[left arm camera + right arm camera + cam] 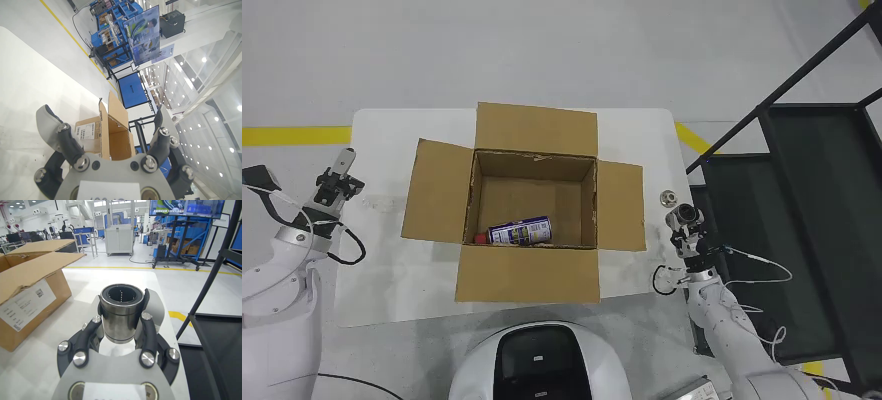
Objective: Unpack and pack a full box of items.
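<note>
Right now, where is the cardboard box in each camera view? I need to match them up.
Top view: the cardboard box sits mid-table, flaps spread open.
Left wrist view: the box is framed between the open left claw's fingers.
Right wrist view: the box stands off to one side of the right claw.
Shared landmark: the white table under the box.
</note>
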You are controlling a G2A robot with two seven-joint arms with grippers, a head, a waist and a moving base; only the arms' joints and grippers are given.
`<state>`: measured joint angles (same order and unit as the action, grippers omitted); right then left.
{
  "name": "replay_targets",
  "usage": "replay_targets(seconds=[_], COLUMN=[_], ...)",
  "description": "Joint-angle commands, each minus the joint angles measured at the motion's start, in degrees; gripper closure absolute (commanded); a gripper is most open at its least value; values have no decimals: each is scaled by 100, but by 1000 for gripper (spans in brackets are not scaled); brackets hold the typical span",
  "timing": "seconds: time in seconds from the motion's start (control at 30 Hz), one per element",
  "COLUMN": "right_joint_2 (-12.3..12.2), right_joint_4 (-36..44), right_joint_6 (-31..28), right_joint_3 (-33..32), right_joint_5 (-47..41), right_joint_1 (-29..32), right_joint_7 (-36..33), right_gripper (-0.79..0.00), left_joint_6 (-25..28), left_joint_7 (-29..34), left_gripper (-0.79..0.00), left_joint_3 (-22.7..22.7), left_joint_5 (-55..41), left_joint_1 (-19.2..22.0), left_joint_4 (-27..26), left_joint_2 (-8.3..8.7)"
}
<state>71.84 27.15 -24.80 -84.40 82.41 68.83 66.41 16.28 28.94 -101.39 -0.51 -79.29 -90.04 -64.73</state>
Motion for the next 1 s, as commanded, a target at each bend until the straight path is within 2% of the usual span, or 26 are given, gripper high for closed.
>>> replay_targets(seconds=[0.0, 0.33, 0.73, 0.8, 0.87, 0.9, 0.97], right_joint_2=[39, 210, 327, 337, 345, 348, 353], right_joint_4=[-354, -1236, -1478, -1489, -1502, -1505, -1507], right_joint_6=[86, 739, 738, 718, 709, 718, 731], right_joint_3=[73, 261, 366, 388, 402, 410, 424], right_joint_5=[-16, -194, -460, -477, -504, -514, -532], right_joint_1=[-212, -626, -775, -788, -797, -803, -807], right_joint_7=[15, 46, -326, -385, -438, -465, -486], right_gripper=[0, 0, 0, -126, -511, -785, -785], left_joint_6=[0, 0, 0, 0, 0, 0, 0], left_joint_7=[0, 0, 0, 0, 0, 0, 0], left_gripper=[-785, -785, -785, -785, -785, -785, -785], left_joint_3=[0, 0, 0, 0, 0, 0, 0], left_joint_5=[0, 0, 0, 0, 0, 0, 0], left_joint_1=[0, 0, 0, 0, 0, 0, 0], left_joint_4=[0, 0, 0, 0, 0, 0, 0], left_joint_2=[0, 0, 0, 0, 0, 0, 0])
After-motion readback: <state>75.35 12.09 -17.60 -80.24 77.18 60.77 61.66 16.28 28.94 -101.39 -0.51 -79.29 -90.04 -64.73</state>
